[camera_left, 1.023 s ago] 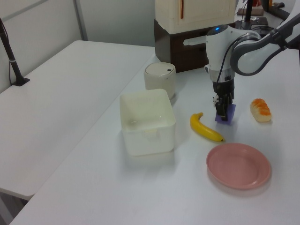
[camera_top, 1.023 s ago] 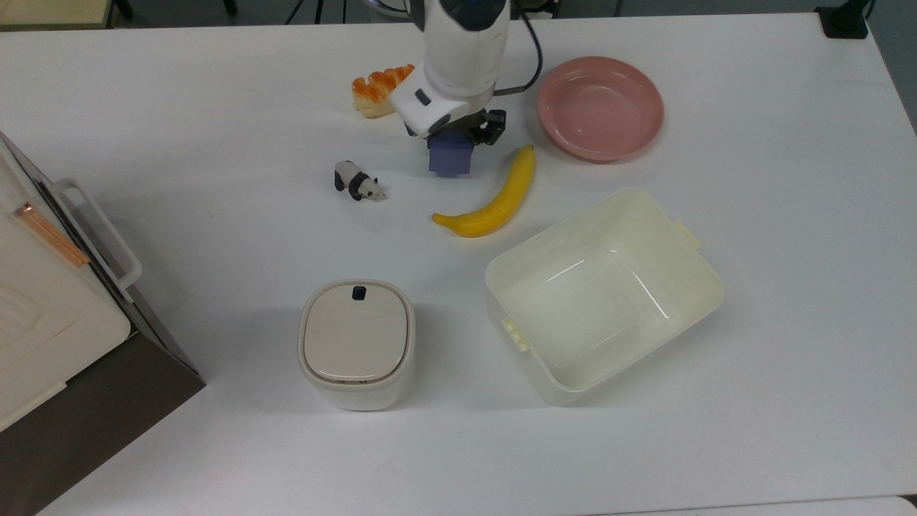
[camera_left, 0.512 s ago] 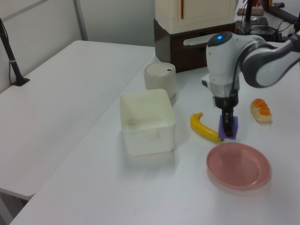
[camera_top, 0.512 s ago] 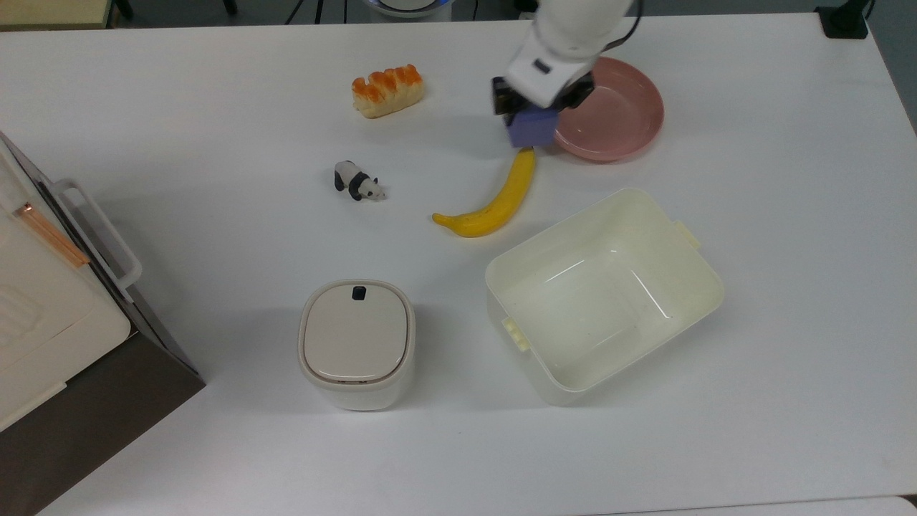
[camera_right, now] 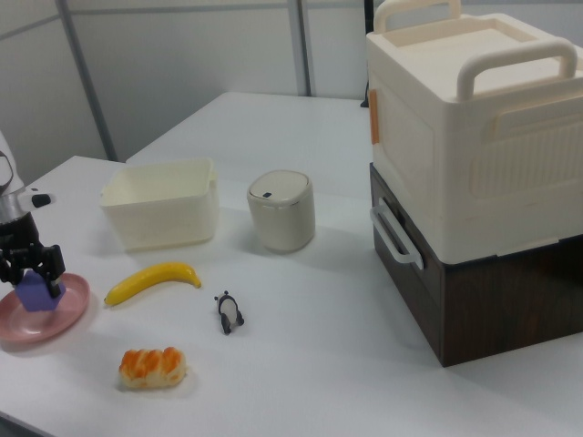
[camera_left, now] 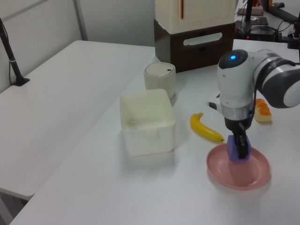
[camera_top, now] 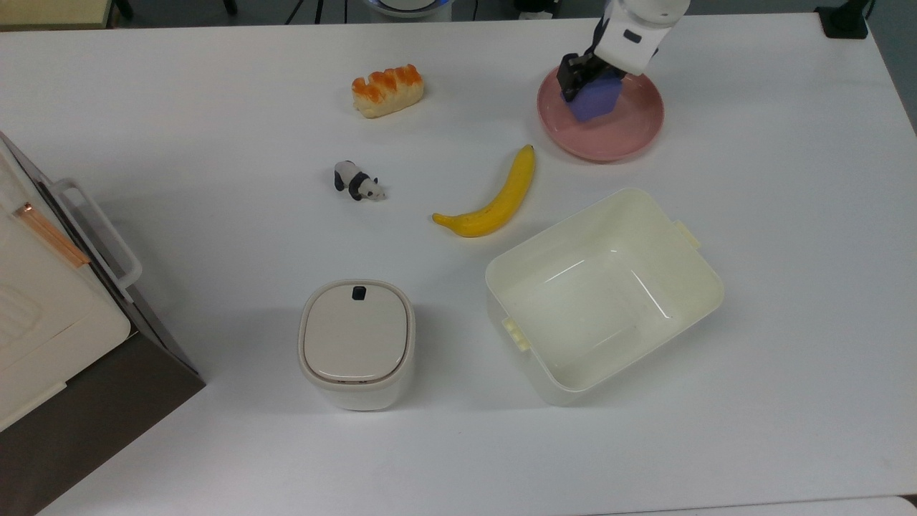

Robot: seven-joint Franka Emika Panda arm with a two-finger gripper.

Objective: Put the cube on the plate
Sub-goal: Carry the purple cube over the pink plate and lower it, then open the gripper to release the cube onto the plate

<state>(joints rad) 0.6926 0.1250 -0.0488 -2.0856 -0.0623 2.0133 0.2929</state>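
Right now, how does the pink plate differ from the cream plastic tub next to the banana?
The plate is round, shallow and pink; the tub is rectangular, deep and cream. The plate looks smaller across than the tub. The plate has the cube over it, gripped by the hand; the tub holds nothing. Both are open-topped, glossy, and sit on the white table near the banana.

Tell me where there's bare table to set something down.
In the top view, bare table left of the bread, and below the tub and bin. Crowded by the plate, where the gripper holds the cube near the banana.
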